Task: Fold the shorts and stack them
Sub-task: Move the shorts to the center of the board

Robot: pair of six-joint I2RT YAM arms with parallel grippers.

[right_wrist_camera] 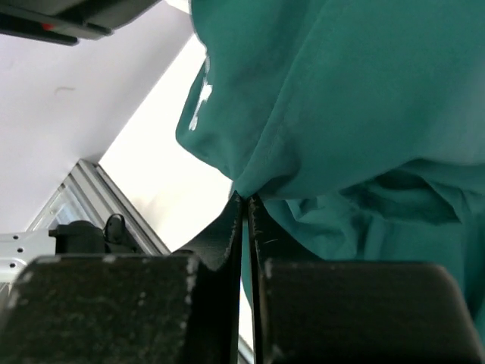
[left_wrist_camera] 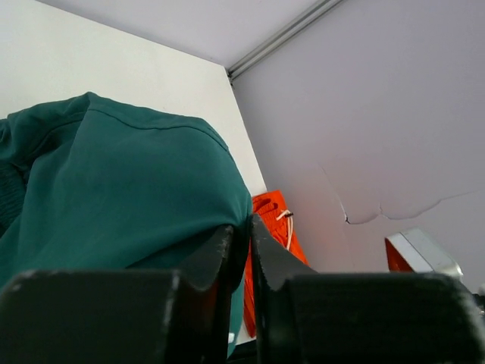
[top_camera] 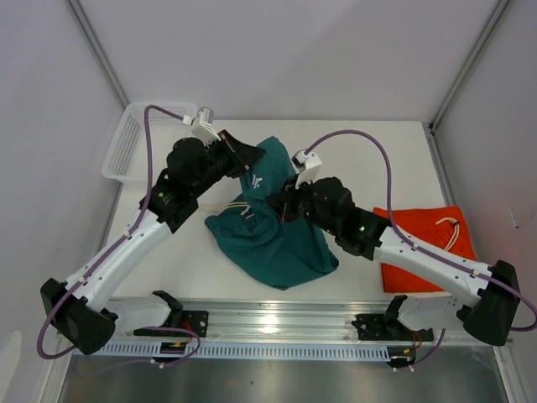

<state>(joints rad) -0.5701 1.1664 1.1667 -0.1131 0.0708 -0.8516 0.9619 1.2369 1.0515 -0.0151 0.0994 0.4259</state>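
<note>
Tabletop (top_camera: 369, 159): teal shorts (top_camera: 277, 243) bunched mid-surface, orange shorts (top_camera: 424, 227) lying flat apart at their 3 o'clock, left hand (top_camera: 252, 158) slightly open at the teal 12 o'clock edge, right hand (top_camera: 281, 206) pinched shut on teal fabric near the middle.

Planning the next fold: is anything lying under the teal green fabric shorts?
Only white tabletop shows around the teal green fabric shorts. The orange-red fabric shorts lie apart, to their right. Whatever is beneath the bunched heap is covered.
</note>
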